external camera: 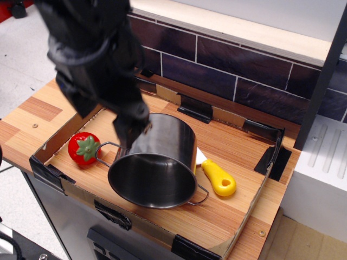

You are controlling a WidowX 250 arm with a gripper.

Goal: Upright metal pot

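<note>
Approaching the metal pot [157,162], lying sideways just below it, the pincer [127,130] is blurring too much to tell whether released or clenched; next comes catching the rim.

A: What colours do you see?
B: A shiny silver stainless-steel pot [157,165], a red toy strawberry with green leaves [83,148], a yellow plastic handle [218,178].
A: And around them?
B: Striped brown wood-grain tabletop [43,108], dark purple wall tiles with pale grout [227,70], black robot gripper [103,111].
</note>
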